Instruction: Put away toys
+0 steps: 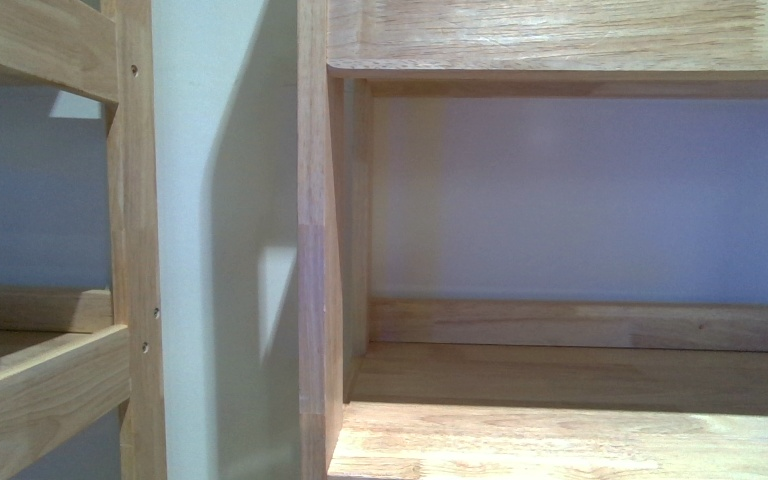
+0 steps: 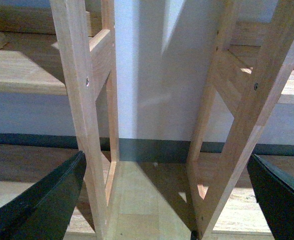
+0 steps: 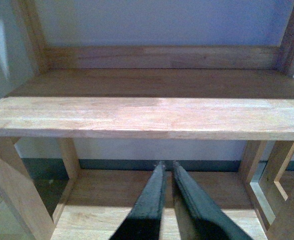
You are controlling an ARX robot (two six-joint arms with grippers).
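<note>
Front cam: two wooden shelf units side by side, right shelf unit (image 1: pixel 560 440) and left shelf unit (image 1: pixel 130 250), strip of wall (image 1: pixel 225 200) between. Plush toy not visible in any view. Left tool (image 2: pixel 167 200) spread wide, empty, facing the gap between the units' side frames. Right tool (image 3: pixel 169 172) fingers nearly together, nothing held, below a bare shelf board (image 3: pixel 147 117).

Only fingers show of the robot here. The left gripper (image 2: pixel 167 200) has two broad, dark greenish-black wedge-shaped fingers (image 2: pixel 41 207), smooth and matte. The right gripper (image 3: pixel 166 165) shows two slim, dark tapering fingers (image 3: pixel 149 207), plain, no markings visible.
</note>
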